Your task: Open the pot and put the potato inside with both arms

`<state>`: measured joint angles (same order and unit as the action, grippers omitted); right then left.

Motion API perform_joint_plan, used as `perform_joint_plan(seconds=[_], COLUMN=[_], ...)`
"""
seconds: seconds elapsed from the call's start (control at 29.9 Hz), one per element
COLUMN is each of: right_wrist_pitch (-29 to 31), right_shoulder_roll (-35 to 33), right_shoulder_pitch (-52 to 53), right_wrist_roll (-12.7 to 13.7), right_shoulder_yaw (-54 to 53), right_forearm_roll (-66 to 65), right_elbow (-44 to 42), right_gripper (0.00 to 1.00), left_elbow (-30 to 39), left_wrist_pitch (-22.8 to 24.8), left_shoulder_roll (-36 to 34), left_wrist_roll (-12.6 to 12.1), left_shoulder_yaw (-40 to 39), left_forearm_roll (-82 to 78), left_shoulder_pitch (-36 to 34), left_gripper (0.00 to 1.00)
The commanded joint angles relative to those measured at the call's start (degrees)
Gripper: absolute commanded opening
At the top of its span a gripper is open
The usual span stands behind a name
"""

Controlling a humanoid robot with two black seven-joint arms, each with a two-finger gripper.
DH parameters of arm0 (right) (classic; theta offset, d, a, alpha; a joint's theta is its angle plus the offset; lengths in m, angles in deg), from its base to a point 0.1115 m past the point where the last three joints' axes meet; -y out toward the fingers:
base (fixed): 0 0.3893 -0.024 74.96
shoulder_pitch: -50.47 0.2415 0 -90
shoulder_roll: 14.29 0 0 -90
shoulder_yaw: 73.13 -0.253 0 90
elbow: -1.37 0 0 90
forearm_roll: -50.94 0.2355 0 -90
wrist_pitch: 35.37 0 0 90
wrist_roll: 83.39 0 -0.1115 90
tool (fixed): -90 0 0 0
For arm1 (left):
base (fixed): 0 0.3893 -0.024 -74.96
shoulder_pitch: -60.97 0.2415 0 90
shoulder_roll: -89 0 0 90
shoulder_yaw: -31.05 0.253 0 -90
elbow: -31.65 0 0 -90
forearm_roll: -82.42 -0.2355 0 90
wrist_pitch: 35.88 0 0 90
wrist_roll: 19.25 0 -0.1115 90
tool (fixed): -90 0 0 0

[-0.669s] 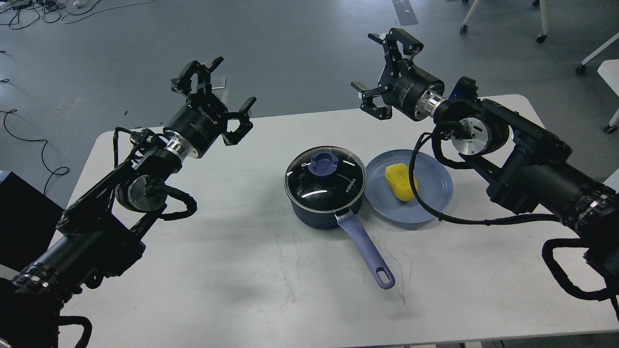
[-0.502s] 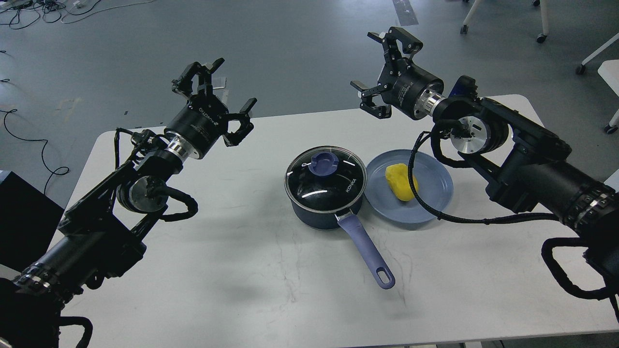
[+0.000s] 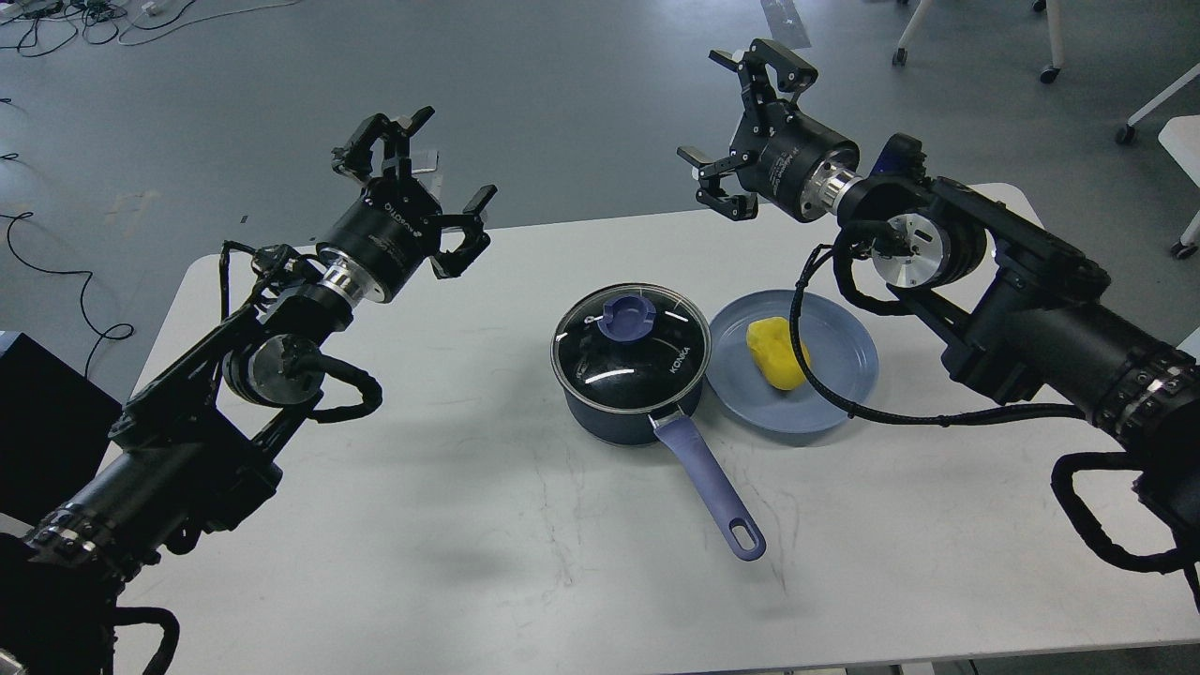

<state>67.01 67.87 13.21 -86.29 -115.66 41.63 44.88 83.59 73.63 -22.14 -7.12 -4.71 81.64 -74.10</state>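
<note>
The dark navy pot (image 3: 626, 412) stands mid-table with its glass lid (image 3: 630, 349) and blue knob (image 3: 626, 318) on it; its periwinkle handle (image 3: 710, 484) points toward me. The yellow potato (image 3: 776, 352) lies on a shallow blue plate (image 3: 844, 375) just right of the pot. My left gripper (image 3: 412, 178) is open and empty, raised over the table's far left edge, well left of the pot. My right gripper (image 3: 741, 122) is open and empty, raised beyond the table's far edge, above and behind the plate.
The white table (image 3: 469, 525) carries only the pot and plate. A black cable (image 3: 825, 394) from my right arm hangs across the plate. A black box (image 3: 37, 412) stands at the left edge. Grey floor, cables and chair legs lie behind.
</note>
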Motion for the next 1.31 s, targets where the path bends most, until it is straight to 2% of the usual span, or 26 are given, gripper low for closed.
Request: perform_joint_plan(seconds=[0.0,0.77,0.87,0.9,1.0,1.07,1.27], right_wrist_pitch=[0.5,0.5,0.5,0.6,0.6,0.6,0.6], right_shoulder_roll=[-0.5,-1.4,-1.7,-2.1,-2.8,-3.2,-3.8], right_shoulder_pitch=[-0.7,-1.2,-1.2,-1.2,-1.2,-1.2,-1.2], right_wrist_roll=[-0.1,-0.6,-0.6,-0.6,-0.6,-0.6,-0.6], right_shoulder_yaw=[0.4,0.3,0.2,0.1,-0.1,-0.1,-0.3], right_forearm_roll=[0.0,0.0,0.0,0.0,0.0,0.0,0.0], right_elbow=[0.0,1.5,1.6,1.6,1.8,2.1,2.4], right_gripper=[1.00,1.00,1.00,1.00,1.00,1.00,1.00], left_elbow=[0.0,0.0,0.0,0.1,0.3,0.5,0.6], left_wrist_pitch=[0.1,-0.5,-1.0,-1.8,-5.5,-6.8,-7.0], left_shoulder_roll=[0.1,0.2,0.5,0.6,0.4,0.3,0.8], left_wrist_roll=[0.1,0.9,3.8,5.7,8.0,7.9,8.3], left_shoulder_yaw=[-0.2,0.1,0.2,0.1,0.2,0.4,0.5], left_forearm_roll=[0.0,-1.6,-10.0,-13.8,-18.1,-18.8,-20.0], left_shoulder_pitch=[-0.3,-1.0,-1.8,-1.9,-3.3,-3.8,-3.9], left_gripper=[0.99,0.99,0.99,0.99,0.99,0.99,0.99])
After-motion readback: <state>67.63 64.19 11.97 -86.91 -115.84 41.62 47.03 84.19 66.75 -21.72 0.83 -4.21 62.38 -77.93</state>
